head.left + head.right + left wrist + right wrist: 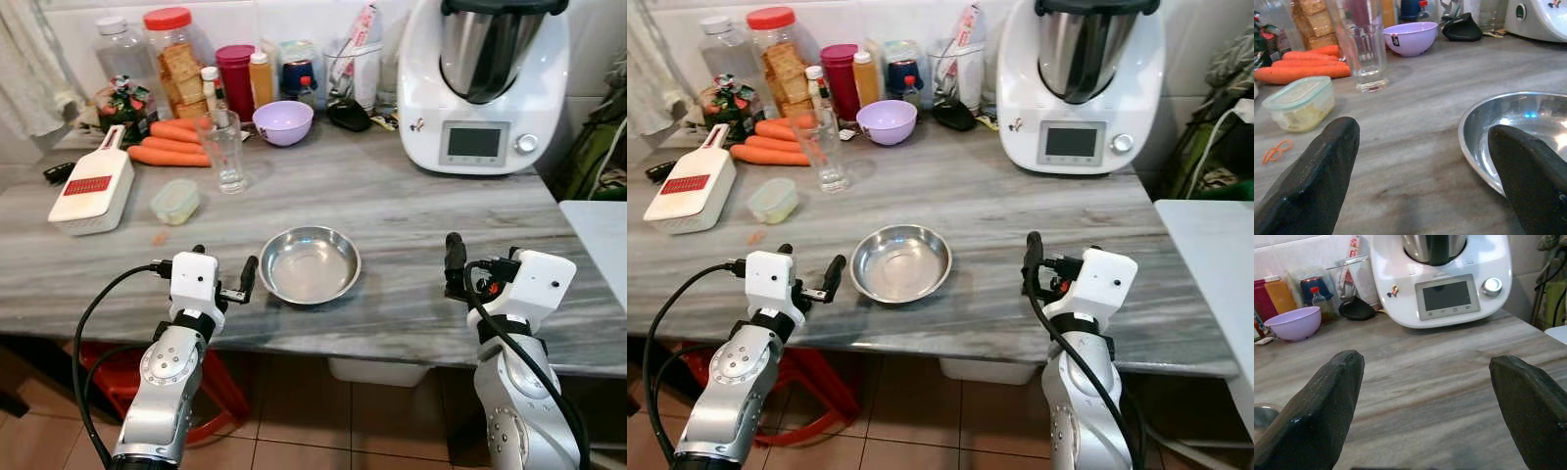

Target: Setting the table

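While both arms hover at the near edge of the grey marble-look countertop (411, 225), a round stainless steel bowl (310, 264) sits between them.

Biggest item, white kitchen machine with steel jug and small screen (483, 83), stands back right. White flat grater with red band (93, 188) lies far left, clear drinking glass (221, 152) behind the bowl, lilac plastic bowl (283, 122) further back. Left gripper (223, 272) just beside the bowl rim, fingers wide apart, holding nothing; right gripper (1430, 406) also spread wide, empty, over bare counter.
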